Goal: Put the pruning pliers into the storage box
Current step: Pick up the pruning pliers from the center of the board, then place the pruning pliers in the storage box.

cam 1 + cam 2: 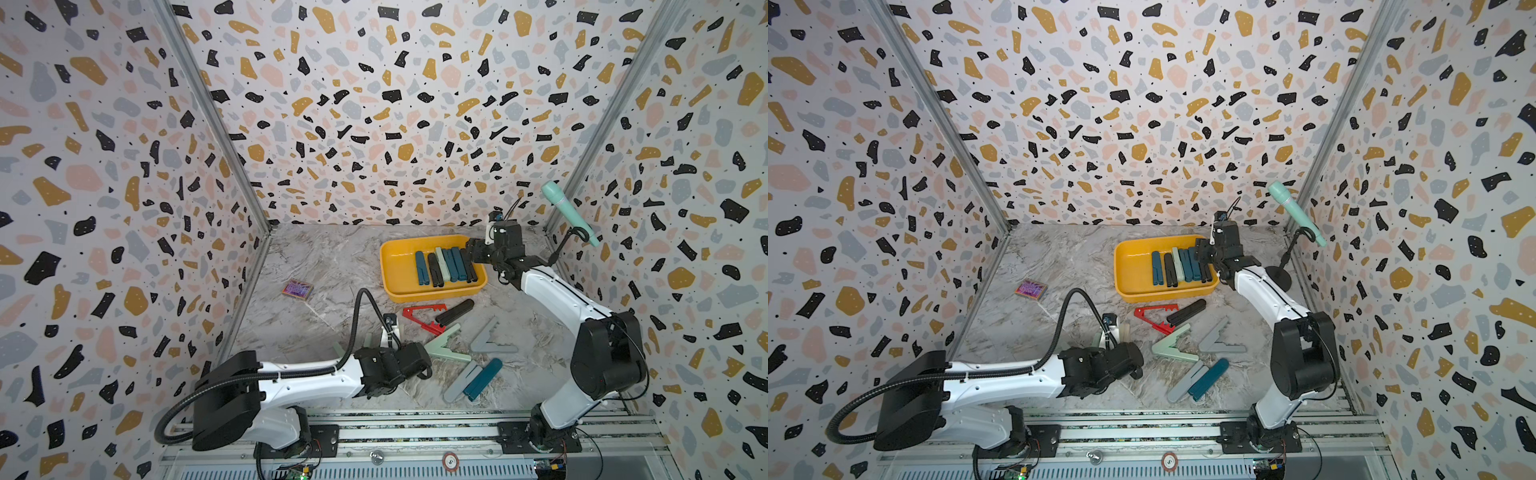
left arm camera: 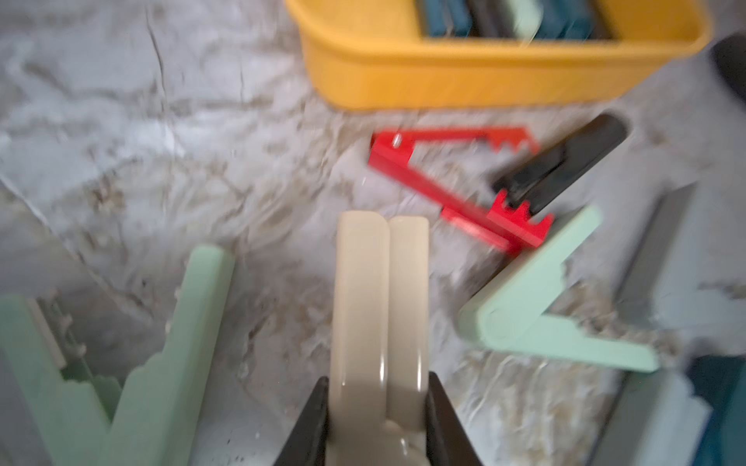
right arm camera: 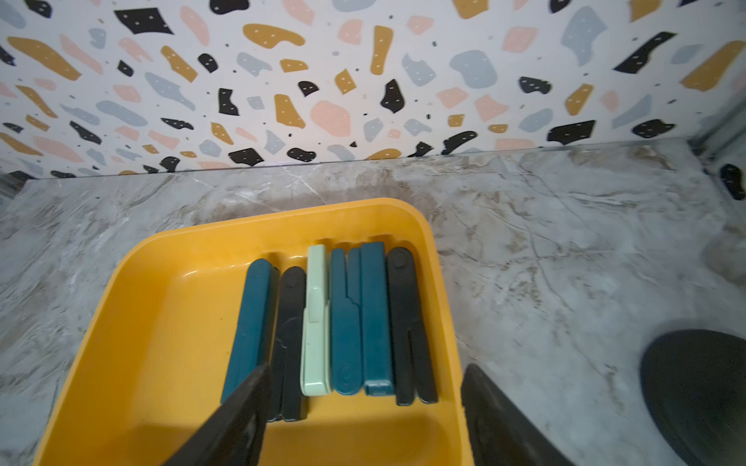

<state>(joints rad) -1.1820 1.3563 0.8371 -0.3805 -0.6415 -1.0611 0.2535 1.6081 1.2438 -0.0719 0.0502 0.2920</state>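
Even bright light; left-wrist blur, probably motion.

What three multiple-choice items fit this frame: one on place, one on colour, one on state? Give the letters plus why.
1. Relative to the storage box, the red pliers lie:
A inside it
B on the table, just outside its near wall
C across its rim

2. The left end effector grips pliers coloured:
A beige
B red
C black

3. The right end effector is:
A shut on teal pliers
B open and empty above the box
C out of view

Key:
1 B: both top views show them on the marble in front of the box.
2 A: the left wrist view shows the jaws clamped on the beige pliers, folded closed.
3 B: the right wrist view shows spread fingers with nothing between them, over the box.
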